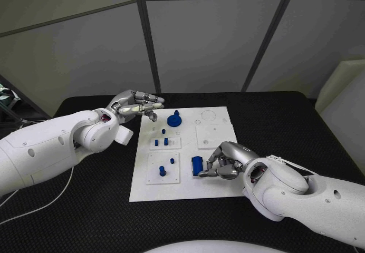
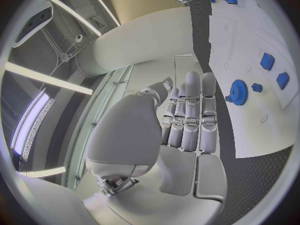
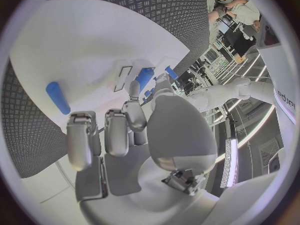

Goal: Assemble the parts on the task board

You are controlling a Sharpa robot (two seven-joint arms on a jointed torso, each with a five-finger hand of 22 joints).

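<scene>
The white task board (image 1: 209, 184) lies in the middle of the black table (image 1: 91, 211), its long sides running away from the robot.

The left hand (image 1: 137, 105) hangs over the table just off the board's far left corner. Its fingers are held out nearly straight, and the head view shows nothing between them; in the left wrist view they lie side by side, also with nothing in them.

Near that far left corner a blue gear (image 1: 175, 120) stands on the board, with a small knob rising from its middle. The left wrist view shows a smaller toothed piece right beside it, though whether the two touch is hard to make out.

Further along the left side sit small blue pegs (image 1: 160, 142) on a raised white plate, then another blue peg (image 1: 162, 170) upright on the plate nearest the robot.

The right hand (image 1: 227, 159) hangs well above the board's right side near the near edge, fingers curled down. A blue bar (image 1: 197, 165) shows just at its fingertips. The fingers hide any contact, so I cannot tell whether the hand holds the bar or is only above it.
</scene>
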